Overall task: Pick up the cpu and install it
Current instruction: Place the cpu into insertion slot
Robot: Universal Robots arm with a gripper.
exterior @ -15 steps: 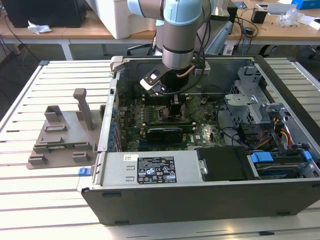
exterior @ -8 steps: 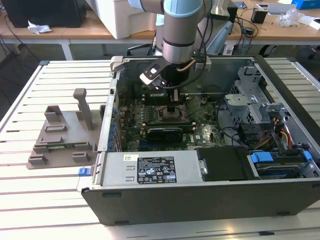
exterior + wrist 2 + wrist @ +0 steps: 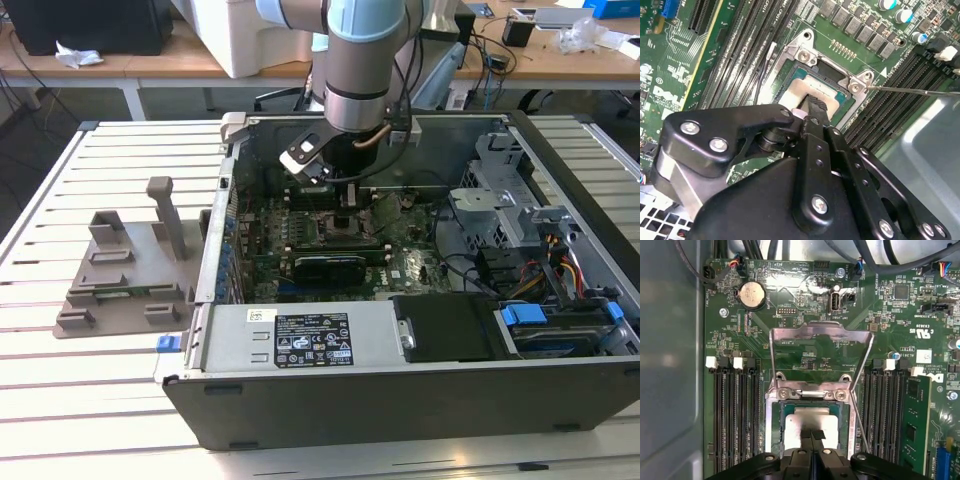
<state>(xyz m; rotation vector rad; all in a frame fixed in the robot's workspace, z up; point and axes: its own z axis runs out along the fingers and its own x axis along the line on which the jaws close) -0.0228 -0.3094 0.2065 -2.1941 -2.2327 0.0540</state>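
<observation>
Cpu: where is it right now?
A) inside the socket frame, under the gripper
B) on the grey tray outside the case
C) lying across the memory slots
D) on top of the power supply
A: in the first wrist view the cpu lies inside the socket frame, with the gripper right over it and the load plate swung open.

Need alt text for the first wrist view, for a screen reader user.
The black pincer, fingertips together, sits over the silver cpu lying in its socket on a green motherboard. The socket's metal retention frame is swung open beyond it, with black memory slots on both sides, one green memory module, and a coin cell battery.
</observation>
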